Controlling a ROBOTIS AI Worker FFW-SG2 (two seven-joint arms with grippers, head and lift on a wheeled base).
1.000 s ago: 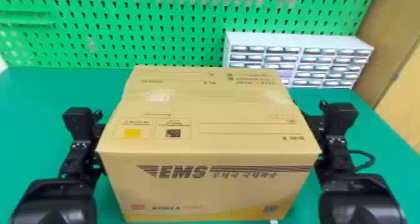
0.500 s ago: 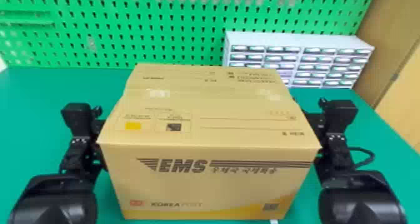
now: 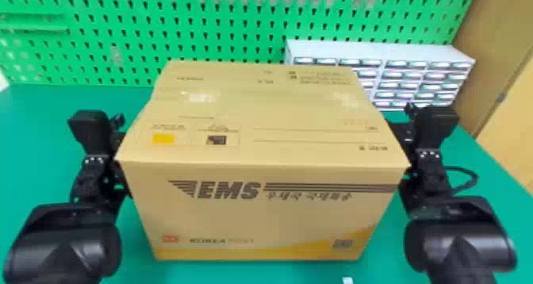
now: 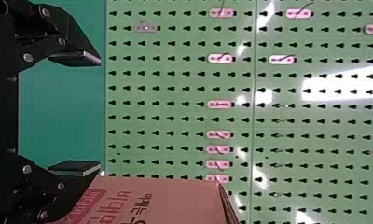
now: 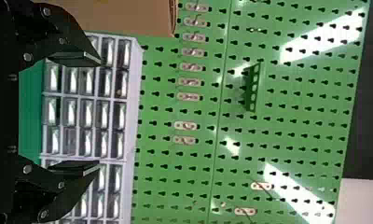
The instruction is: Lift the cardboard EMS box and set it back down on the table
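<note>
Counter point(image 3: 39, 152): green. EMS box point(image 3: 257, 215) upright, appears raised over it, left of counter's right edge, between pincers. Left pincer point(image 3: 115, 122) beside box: spread, nothing gripped. Right pincer point(image 3: 411, 110), opposite side: likewise spread.

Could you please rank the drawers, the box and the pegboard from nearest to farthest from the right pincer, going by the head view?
From the right pincer:
1. Box, right beside it, on its left.
2. Drawers, farther back.
3. Pegboard, behind the drawers.
</note>
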